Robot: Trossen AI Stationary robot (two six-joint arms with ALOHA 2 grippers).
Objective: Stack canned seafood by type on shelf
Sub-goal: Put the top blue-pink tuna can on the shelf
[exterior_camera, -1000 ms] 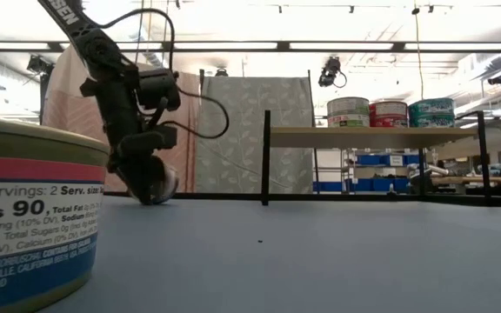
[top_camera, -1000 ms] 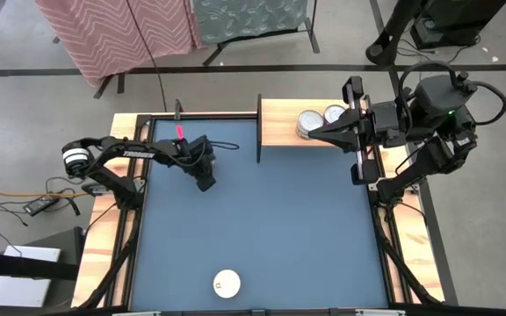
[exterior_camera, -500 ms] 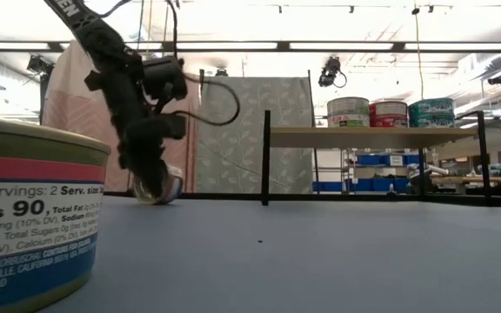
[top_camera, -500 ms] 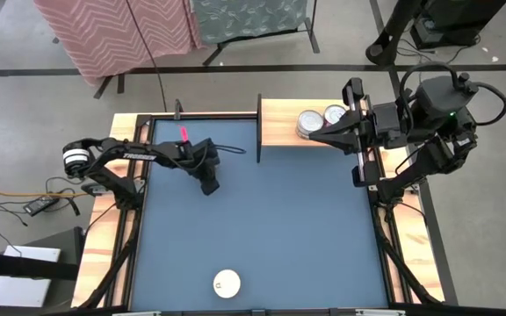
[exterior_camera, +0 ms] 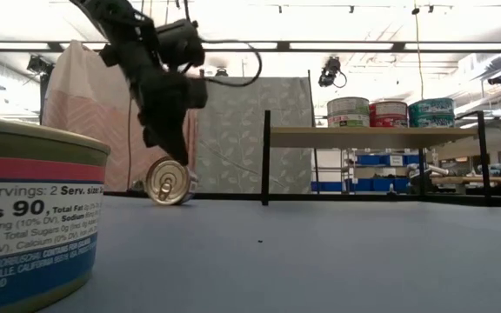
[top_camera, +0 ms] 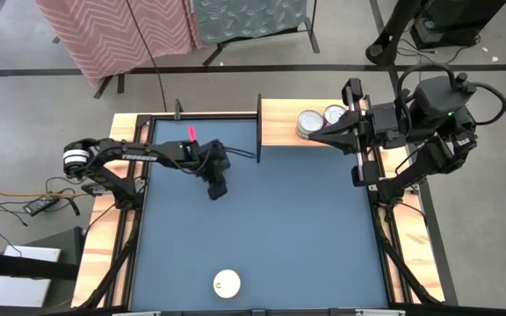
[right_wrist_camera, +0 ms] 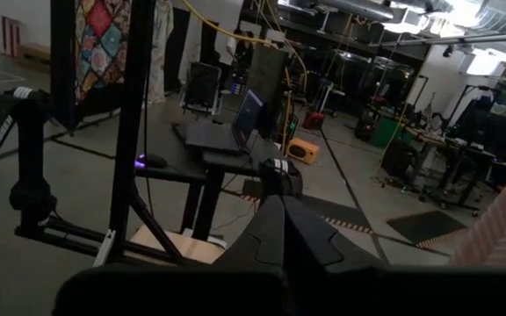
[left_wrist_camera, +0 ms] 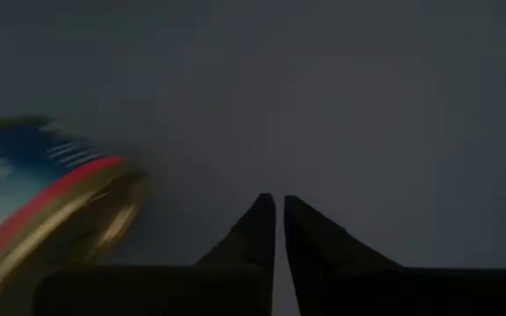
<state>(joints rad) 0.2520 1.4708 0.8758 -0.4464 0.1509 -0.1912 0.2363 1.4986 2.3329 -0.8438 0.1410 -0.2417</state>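
One tin of canned seafood [exterior_camera: 170, 181] stands on its curved side on the blue table, its gold pull-tab lid facing the near edge. My left gripper [exterior_camera: 179, 156] hangs just above it, fingers shut. In the left wrist view that tin [left_wrist_camera: 42, 215] lies off to one side of my left gripper [left_wrist_camera: 279, 206], apart from it. In the high view my left gripper [top_camera: 218, 189] hides the tin. The shelf [top_camera: 279, 123] at the far edge carries three stacks of two tins [exterior_camera: 388, 113] each. My right gripper [top_camera: 314, 132] waits shut, high over the shelf.
A white-lidded tin [top_camera: 227, 283] stands near the table's front edge and looms large in the low view [exterior_camera: 24, 226]. The shelf's dark upright [exterior_camera: 266, 156] rises right of the left gripper. Bare blue table [top_camera: 306, 219] spreads between them.
My left gripper has risen and gone toward the table's right edge, off the tin it was down on. The tin has tipped from a slant under the fingers up onto its curved side, and its lid now faces the near edge.
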